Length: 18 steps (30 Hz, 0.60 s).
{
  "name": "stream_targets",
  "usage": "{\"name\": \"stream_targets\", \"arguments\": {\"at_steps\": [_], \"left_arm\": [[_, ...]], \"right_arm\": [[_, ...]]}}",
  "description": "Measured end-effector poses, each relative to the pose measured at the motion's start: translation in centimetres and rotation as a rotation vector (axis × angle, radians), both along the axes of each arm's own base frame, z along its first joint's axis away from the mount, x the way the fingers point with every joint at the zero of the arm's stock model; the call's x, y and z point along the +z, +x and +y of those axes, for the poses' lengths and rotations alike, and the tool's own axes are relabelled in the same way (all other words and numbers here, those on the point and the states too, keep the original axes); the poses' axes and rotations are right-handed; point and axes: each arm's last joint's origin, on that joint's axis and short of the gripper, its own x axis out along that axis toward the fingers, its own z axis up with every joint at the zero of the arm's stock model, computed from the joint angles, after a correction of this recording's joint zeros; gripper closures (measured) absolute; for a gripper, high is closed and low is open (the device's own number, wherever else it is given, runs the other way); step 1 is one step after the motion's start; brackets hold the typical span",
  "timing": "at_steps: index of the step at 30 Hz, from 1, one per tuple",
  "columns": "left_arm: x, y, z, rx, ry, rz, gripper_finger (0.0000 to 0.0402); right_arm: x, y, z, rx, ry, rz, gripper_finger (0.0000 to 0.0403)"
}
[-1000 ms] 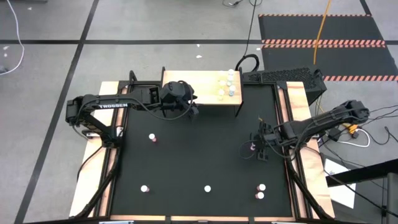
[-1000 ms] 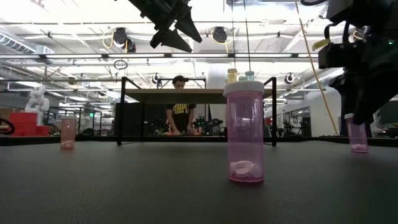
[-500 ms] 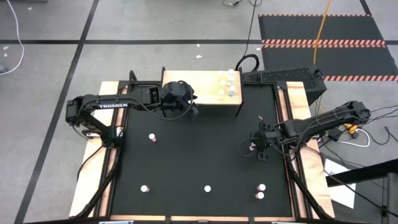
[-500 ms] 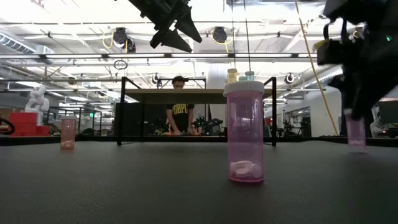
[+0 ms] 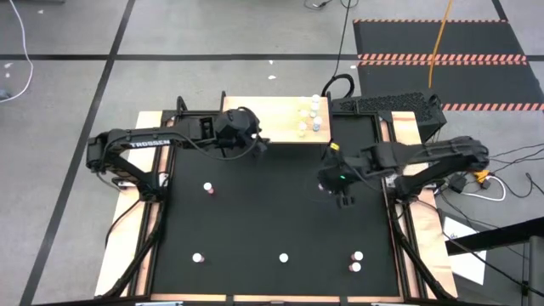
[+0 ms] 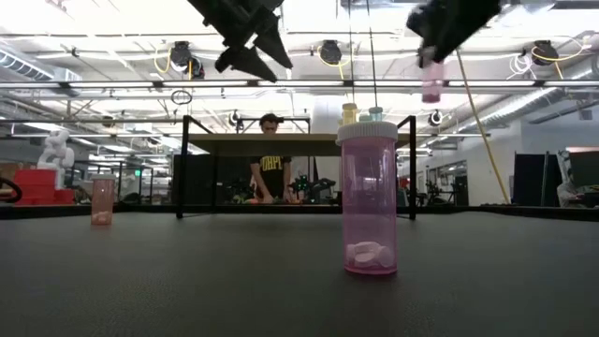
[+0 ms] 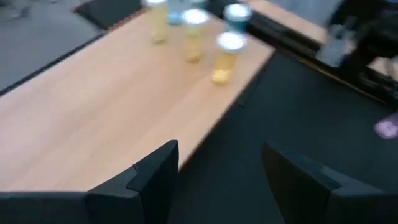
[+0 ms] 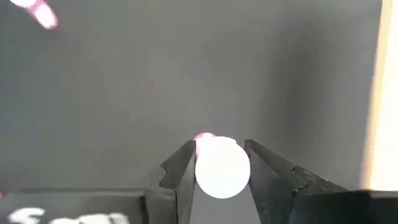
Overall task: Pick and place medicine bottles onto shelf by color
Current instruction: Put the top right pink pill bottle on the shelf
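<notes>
One pink medicine bottle (image 8: pixel 222 167) sits clamped between the fingers of the right claw (image 6: pixel 432 49), lifted well clear of the black mat (image 5: pixel 272 221); in the low view it hangs in the air (image 6: pixel 431 82), near the shelf's right leg. From the right wrist its white cap shows pinched by both dark fingers (image 8: pixel 181 171).

On the tan shelf (image 5: pixel 272 127), five bottles (image 5: pixel 309 115) cluster at the right end, yellow and blue-teal bodies under white caps; the left wrist view shows three yellow ones (image 7: pixel 222 57) and a teal one (image 7: pixel 236 15) clearly.

On the mat, five more bottles stand apart: one pink (image 5: pixel 208 188) left of centre, one white-capped (image 5: pixel 197 257) at the near left, one (image 5: pixel 283 257) at the near middle, and a pair (image 5: pixel 356 261) at the near right, touching or almost so. The near middle one looms large and pink in the low view (image 6: pixel 368 198).

The left claw (image 5: pixel 255 146) hovers over the shelf's left front edge, fingers (image 7: pixel 152 180) spread and holding nothing.

A person (image 6: pixel 270 168) stands beyond the bench.
</notes>
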Motion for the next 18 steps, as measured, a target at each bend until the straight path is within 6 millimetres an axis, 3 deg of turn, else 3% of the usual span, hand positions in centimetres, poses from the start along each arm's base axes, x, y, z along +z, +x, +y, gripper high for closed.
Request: {"name": "stream_targets", "arguments": {"at_steps": [6, 12, 18], "left_arm": [[1.4, -2.1, -0.1, 0.141, 0.028, 0.0, 0.0172], [2.1, -4.0, -0.3, 0.184, 0.067, 0.066, 0.0172], [1.9, -4.8, 0.7, 0.166, 0.153, 0.169, 0.0172]], "right_arm": [[1.9, 3.1, -2.8, 0.064, -0.094, 0.042, 0.0282], [4.5, 6.0, -6.6, -0.011, -0.141, -0.085, 0.0282], [7.3, 9.9, -10.7, -0.101, -0.19, -0.238, 0.0282]]}}
